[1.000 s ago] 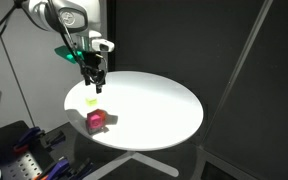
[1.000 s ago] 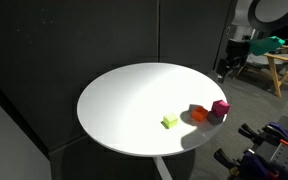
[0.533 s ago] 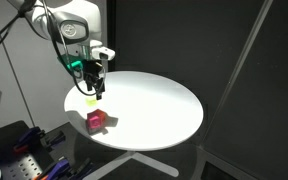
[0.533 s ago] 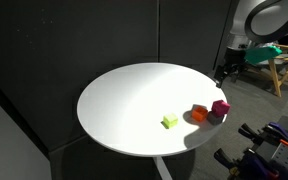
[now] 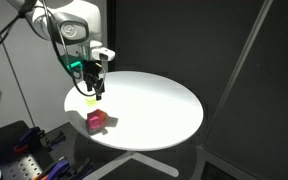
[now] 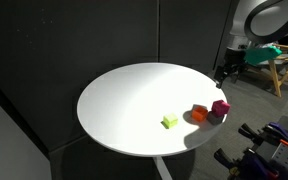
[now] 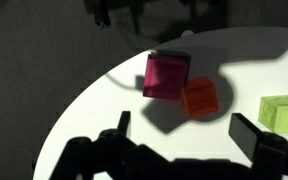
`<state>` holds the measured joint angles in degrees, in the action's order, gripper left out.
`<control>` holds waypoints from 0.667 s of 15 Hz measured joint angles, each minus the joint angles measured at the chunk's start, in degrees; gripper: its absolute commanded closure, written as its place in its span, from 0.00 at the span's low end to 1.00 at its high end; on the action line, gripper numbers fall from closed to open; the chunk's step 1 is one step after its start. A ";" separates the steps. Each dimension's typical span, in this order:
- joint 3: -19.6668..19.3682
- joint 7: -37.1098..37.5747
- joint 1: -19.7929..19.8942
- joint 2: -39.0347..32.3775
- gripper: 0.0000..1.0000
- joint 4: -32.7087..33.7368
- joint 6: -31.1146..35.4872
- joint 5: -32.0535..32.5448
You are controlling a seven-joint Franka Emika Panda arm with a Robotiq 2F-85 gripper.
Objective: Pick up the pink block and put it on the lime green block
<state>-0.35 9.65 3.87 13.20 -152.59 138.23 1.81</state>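
Round white table [image 6: 134, 100]. Gripper [image 5: 97, 94] up over table rim, jaws wide apart, nothing btwn them. Pink block [image 6: 220, 107] on table, right by rim. Orange block [image 6: 198, 114] slightly further in from rim. Lime green block [image 6: 170, 121] further in again.

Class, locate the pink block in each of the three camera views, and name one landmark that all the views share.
Exterior view: the pink block sits near the front-left edge of the table.
Exterior view: the pink block is at the table's right edge, beside the orange block.
Wrist view: the pink block is upper centre, beside the orange block.
Shared landmark: the lime green block, nearby in every view.
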 measured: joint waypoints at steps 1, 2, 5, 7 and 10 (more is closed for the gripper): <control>0.00 0.00 -0.01 -0.02 0.00 0.00 0.00 0.00; 0.00 0.00 -0.01 -0.09 0.00 0.00 0.00 0.00; -0.02 0.00 0.00 -1.09 0.00 -0.04 0.00 0.00; -0.08 0.00 0.08 -2.23 0.00 -0.04 0.20 0.00; -0.14 0.07 0.39 -4.18 0.00 -0.13 2.26 0.18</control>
<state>-0.49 9.73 4.26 9.02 -152.72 140.49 2.00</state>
